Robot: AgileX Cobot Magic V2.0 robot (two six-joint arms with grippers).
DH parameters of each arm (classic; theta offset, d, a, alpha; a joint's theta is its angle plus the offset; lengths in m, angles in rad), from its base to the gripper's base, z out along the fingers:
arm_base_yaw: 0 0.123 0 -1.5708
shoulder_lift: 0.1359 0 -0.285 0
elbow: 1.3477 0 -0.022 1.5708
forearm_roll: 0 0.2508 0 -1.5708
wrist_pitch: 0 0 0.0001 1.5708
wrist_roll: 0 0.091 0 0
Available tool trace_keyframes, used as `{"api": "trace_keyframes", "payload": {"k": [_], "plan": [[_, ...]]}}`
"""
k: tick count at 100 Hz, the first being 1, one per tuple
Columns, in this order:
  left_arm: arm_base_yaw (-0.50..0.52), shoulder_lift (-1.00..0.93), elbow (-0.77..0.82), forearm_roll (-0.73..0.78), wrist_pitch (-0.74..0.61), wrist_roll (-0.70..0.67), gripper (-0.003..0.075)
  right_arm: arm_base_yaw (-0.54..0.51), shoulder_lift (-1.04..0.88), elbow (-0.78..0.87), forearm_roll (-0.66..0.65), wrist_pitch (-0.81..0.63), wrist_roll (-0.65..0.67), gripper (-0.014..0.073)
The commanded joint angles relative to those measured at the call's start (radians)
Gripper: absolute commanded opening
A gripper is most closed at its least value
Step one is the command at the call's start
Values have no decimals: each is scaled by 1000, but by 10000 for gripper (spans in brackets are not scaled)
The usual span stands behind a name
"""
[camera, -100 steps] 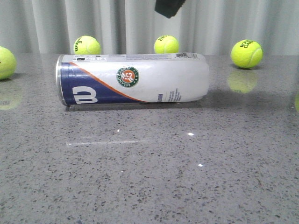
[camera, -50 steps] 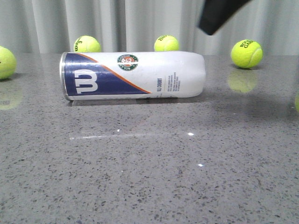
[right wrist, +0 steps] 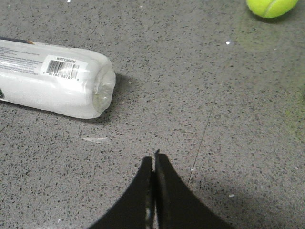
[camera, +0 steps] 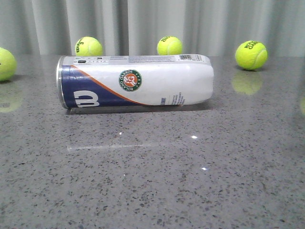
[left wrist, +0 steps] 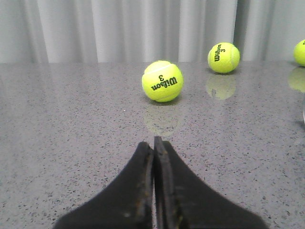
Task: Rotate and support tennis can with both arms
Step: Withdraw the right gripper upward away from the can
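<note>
The tennis can (camera: 136, 81) lies on its side on the grey table, silver rim to the left, round logo facing the front camera. Its white closed end with a barcode shows in the right wrist view (right wrist: 71, 86). My right gripper (right wrist: 153, 160) is shut and empty, above the table, apart from the can's closed end. My left gripper (left wrist: 153, 141) is shut and empty, low over the table, pointing at a tennis ball (left wrist: 162, 80). Only a sliver of the can is in the left wrist view, at the right edge. Neither gripper shows in the front view.
Tennis balls lie along the back of the table (camera: 88, 46) (camera: 169, 46) (camera: 251, 55), one at the left edge (camera: 5, 63). A curtain hangs behind. Another ball (right wrist: 271, 6) lies beyond the right gripper.
The can rolled back and then forward again; its logo faces front as one second ago. The black gripper above it moved right and left the front view.
</note>
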Motion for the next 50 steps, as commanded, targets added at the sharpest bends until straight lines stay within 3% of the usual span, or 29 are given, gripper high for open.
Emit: {"api": "trace_keyframes", "payload": {"k": [1,30,50], "plan": [[2,-39,48,-2,-76,-1,-20,-10,-106,47,-2,-113,2,-57],[2,-39,8,-2,-83,-1,-21,-10,-426,254,-2,-150,2,-57],[2,24,-170,-15,95,-6,-21,-10,-558,308,-2,-161,2,-57]]}}
